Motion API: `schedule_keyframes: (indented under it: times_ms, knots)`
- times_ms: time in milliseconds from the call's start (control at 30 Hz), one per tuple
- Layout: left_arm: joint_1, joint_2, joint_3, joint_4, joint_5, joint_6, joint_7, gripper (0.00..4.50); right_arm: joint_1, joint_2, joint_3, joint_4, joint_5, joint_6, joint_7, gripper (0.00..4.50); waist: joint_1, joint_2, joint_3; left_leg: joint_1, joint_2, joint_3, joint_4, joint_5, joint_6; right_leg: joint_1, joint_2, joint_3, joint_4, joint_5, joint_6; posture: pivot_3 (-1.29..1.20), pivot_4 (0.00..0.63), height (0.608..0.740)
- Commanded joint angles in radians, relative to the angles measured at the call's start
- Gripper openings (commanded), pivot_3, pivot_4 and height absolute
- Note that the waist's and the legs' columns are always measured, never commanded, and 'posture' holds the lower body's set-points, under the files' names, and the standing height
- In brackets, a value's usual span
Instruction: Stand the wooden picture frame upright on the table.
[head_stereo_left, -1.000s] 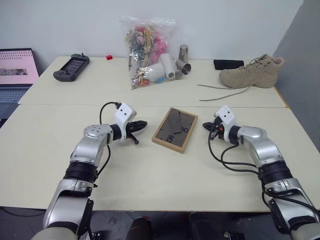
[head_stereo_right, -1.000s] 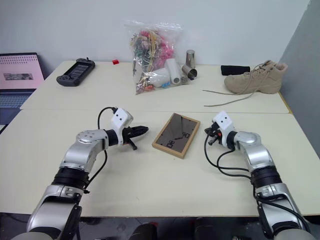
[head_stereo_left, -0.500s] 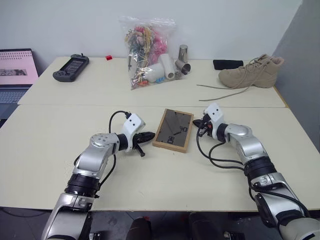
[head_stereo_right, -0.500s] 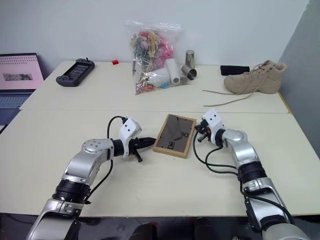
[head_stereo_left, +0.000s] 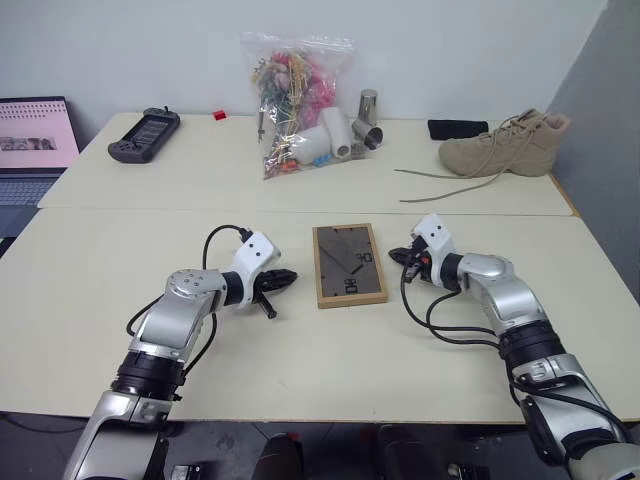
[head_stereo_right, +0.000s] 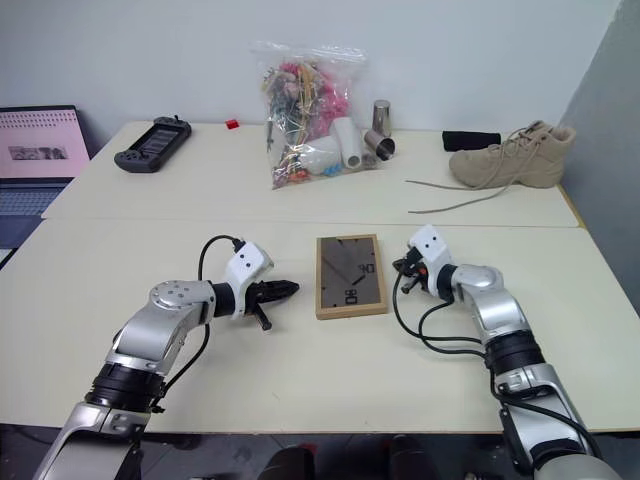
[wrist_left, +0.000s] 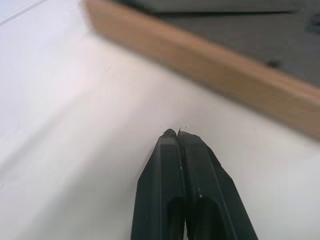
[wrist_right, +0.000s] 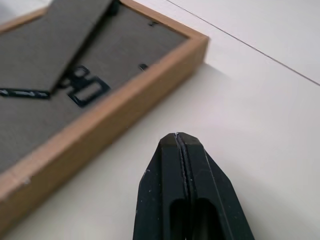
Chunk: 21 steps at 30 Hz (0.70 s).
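both closed end effectors (head_stereo_left: 288, 276) (head_stereo_left: 398, 255) flanking frame (head_stereo_left: 348, 264)

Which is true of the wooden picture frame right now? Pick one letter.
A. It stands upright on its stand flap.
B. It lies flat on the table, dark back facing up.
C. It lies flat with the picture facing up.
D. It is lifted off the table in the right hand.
B: the wooden picture frame lies flat on the table with its dark back and stand flap upward, between the shut left hand and right hand, held by neither.
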<state>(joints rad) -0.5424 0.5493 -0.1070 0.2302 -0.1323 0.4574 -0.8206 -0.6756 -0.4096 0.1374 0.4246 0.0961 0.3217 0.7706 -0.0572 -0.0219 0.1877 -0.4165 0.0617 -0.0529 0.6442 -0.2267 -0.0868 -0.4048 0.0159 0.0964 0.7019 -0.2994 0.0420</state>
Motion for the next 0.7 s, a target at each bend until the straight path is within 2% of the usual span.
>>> schedule_keyframes:
  times_ms: [33,133,233,333,500,700]
  knots:
    - [-0.066,-0.046,0.0,0.065,0.012,-0.069,0.021,0.05,-0.017,0.038,0.012,-0.039,0.009,0.001,0.012,0.0,-0.001,0.0,0.0,0.0,0.0,0.0,0.0,0.0,0.0,0.0,0.0,0.0,0.0,0.0,0.0,0.0,0.15,0.74]
    - [-0.088,-0.072,-0.022,0.086,0.021,-0.09,0.014,0.05,-0.021,0.065,0.018,-0.051,0.019,0.016,0.023,0.0,-0.002,0.0,0.0,0.0,0.0,0.0,0.0,0.0,0.0,0.0,0.0,0.0,0.0,0.0,0.0,0.0,0.15,0.74]
    - [-0.081,-0.074,-0.03,0.03,0.0,-0.047,-0.024,0.05,-0.02,0.083,0.019,-0.093,0.051,0.05,0.063,0.0,-0.003,0.0,0.0,0.0,0.0,0.0,0.0,0.0,0.0,0.0,0.0,0.0,0.0,0.0,0.0,0.0,0.15,0.74]
    - [-0.049,-0.037,-0.034,-0.041,-0.009,-0.01,-0.066,0.05,-0.002,0.086,0.029,-0.159,0.081,0.09,0.111,0.0,-0.005,0.0,0.0,0.0,0.0,0.0,0.0,0.0,0.0,0.0,0.0,0.0,0.0,0.0,0.0,0.0,0.15,0.74]
    - [0.067,0.079,-0.019,-0.235,-0.04,0.079,-0.147,0.05,0.044,0.065,0.073,-0.292,0.121,0.181,0.193,0.0,-0.011,0.0,0.0,0.0,0.0,0.0,-0.001,0.0,0.0,-0.001,0.0,0.0,0.001,0.0,0.0,0.0,0.15,0.74]
    - [0.127,0.139,0.017,-0.336,-0.058,0.125,-0.149,0.05,0.071,0.036,0.126,-0.364,0.109,0.228,0.237,0.0,-0.006,0.0,0.0,0.0,0.0,0.0,0.0,0.0,0.0,0.0,0.0,0.0,0.001,0.0,0.0,0.0,0.15,0.74]
